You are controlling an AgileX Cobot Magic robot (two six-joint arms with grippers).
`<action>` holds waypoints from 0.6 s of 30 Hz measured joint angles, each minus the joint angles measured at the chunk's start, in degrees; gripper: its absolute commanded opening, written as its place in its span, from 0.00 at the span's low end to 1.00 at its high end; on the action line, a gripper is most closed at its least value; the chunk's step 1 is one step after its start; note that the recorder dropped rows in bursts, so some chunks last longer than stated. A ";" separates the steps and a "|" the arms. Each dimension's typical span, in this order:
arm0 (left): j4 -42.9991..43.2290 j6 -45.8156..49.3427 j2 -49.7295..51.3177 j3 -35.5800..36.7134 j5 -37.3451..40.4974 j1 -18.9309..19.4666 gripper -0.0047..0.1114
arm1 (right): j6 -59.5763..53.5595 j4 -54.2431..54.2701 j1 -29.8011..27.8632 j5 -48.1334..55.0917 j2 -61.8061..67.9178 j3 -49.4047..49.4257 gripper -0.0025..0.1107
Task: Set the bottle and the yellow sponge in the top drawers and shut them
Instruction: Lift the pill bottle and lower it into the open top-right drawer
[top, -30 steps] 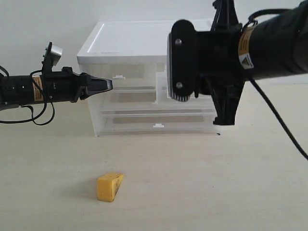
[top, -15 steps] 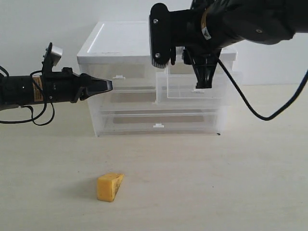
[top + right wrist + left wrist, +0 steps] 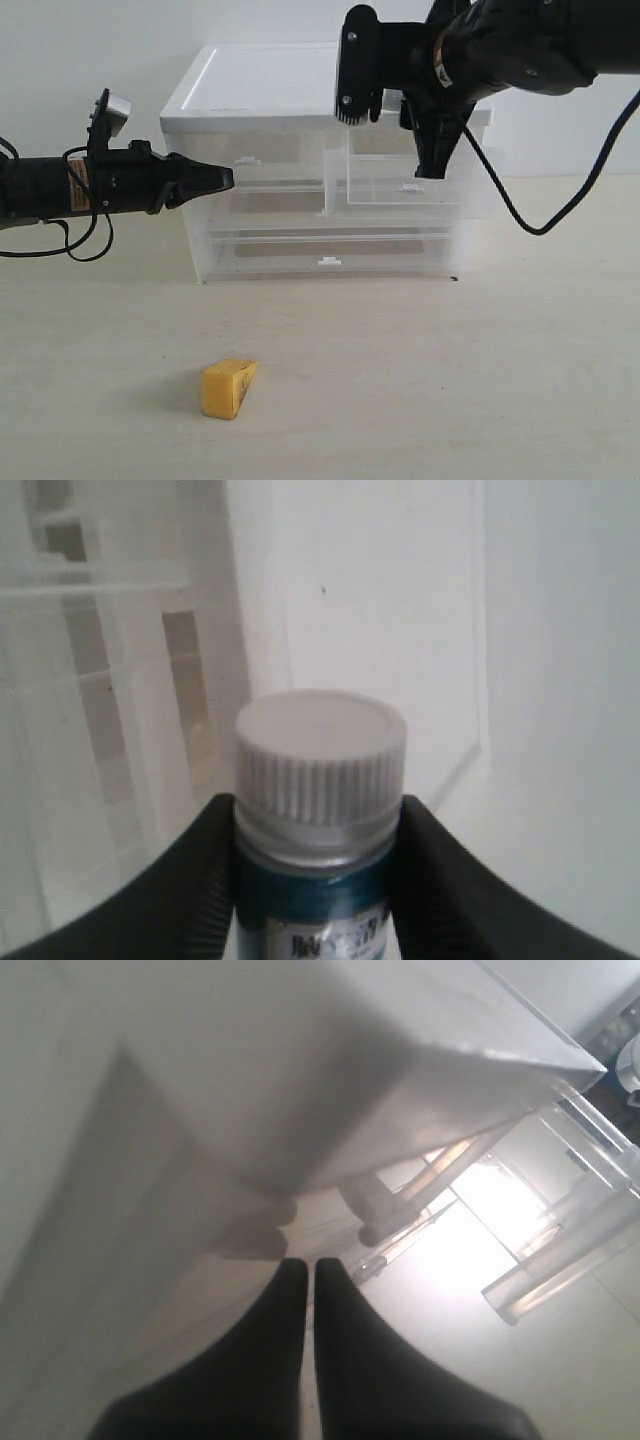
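While the right hand (image 3: 430, 168) reaches down at the open right top drawer (image 3: 385, 195), its fingers are clamped on the bottle (image 3: 320, 780). One black finger sits on each side of the teal label, just under the white ribbed cap. In the exterior view the arm hides most of the bottle, and whether the fingertips are already below the drawer's rim cannot be told. That drawer is pulled out, and its front edge stands well proud of the cabinet (image 3: 260, 95) face. The left top drawer (image 3: 275, 172) sits flush and closed. The left hand (image 3: 226, 178) has its fingers pressed together on nothing. Its tip is at the cabinet's left front edge, level with the closed drawer and just beside the drawer's tab handle (image 3: 246, 159). Whether it touches the plastic cannot be told. The yellow sponge (image 3: 228, 388) lies on the worktop (image 3: 470, 380), well in front of the cabinet and left of its middle. It is well apart from both hands, with bare surface on every side. A broad open stretch of worktop runs between the sponge and the cabinet's bottom edge, and on to the right.
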 measured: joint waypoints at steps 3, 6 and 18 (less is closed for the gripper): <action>0.10 0.00 0.00 0.00 0.26 0.00 0.07 | 1.93 0.00 -0.04 -1.64 0.00 -0.12 0.02; 0.34 0.05 0.00 0.00 0.82 0.00 0.07 | 3.57 0.00 -0.13 -1.60 0.00 -0.12 0.02; 0.94 0.14 0.00 0.00 1.56 0.00 0.07 | -0.39 0.52 -0.26 2.74 0.34 -0.12 0.02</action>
